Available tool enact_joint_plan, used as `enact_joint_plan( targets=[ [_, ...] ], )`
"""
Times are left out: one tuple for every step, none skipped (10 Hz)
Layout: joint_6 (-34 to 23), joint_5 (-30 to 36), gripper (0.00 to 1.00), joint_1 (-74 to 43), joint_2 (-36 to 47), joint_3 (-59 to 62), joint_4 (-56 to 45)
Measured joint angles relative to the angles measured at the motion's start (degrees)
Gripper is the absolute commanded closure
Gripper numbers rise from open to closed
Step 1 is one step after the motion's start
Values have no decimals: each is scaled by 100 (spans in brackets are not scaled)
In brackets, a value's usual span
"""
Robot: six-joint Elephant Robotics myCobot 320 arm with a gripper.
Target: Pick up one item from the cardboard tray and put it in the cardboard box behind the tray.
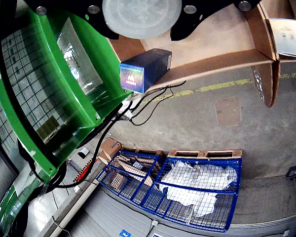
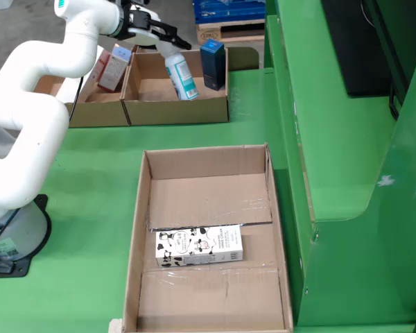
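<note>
In the still view my gripper (image 2: 168, 41) is shut on a white bottle with a teal label (image 2: 179, 72), holding it by the top. The bottle hangs tilted inside the cardboard box (image 2: 177, 112) behind the tray, its lower end near the box floor. A dark blue carton (image 2: 213, 64) stands at the right of that box. In the gripper's own view the bottle's round white end (image 1: 140, 17) sits between the black fingers (image 1: 187, 30), with the blue carton (image 1: 145, 69) beyond. The big cardboard tray (image 2: 135, 229) in front holds a cow-patterned milk carton (image 2: 199, 245) lying flat.
A second cardboard box (image 2: 90, 112) to the left holds a pink and white carton (image 2: 114, 67). A raised green wall (image 2: 333, 139) runs along the table's right side. The arm's base (image 2: 14, 236) stands at the left. Blue wire crates (image 1: 187, 192) sit on the floor.
</note>
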Motion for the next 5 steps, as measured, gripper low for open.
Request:
enact_joint_plan(
  targets=[
    [0,0,100,-35,-35,0,-9],
    [0,0,100,-123,-255,9,0],
    [0,9,100,-158,-325,0,0],
    [0,9,100,-176,-325,0,0],
    [0,9,100,-176,-325,0,0]
  ],
)
